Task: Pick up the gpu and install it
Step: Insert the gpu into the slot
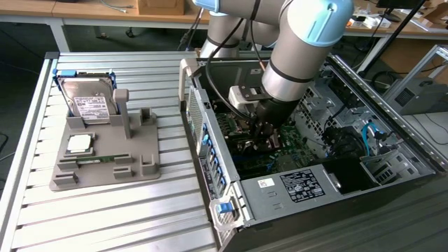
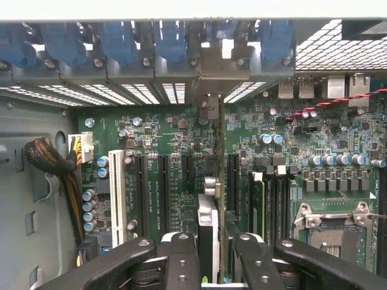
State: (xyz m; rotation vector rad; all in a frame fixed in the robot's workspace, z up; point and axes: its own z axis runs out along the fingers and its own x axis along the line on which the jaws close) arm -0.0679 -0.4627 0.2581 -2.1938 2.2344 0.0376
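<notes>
The arm reached down into the open computer case (image 1: pixel 329 157), which lay on its side on the slatted desk (image 1: pixel 105 210). The tool (image 1: pixel 263 137) stood low over the green motherboard (image 2: pixel 175 151), clenched on the gpu (image 2: pixel 208 232). In the wrist view the card was seen edge-on between the black fingers (image 2: pixel 181 260), standing upright over the row of expansion slots (image 2: pixel 163 193), with its metal end bracket (image 2: pixel 214 72) reaching to the rear wall of the case, among the blue slot clips (image 2: pixel 115 42). Whether the card was fully seated in a slot could not be told. To the exterior view's left, well apart from the case, a grey holder (image 1: pixel 105 157) on the desk carried a silver hard drive (image 1: pixel 87 100), a processor (image 1: pixel 78 143) and a narrow green memory stick (image 1: pixel 105 157).
</notes>
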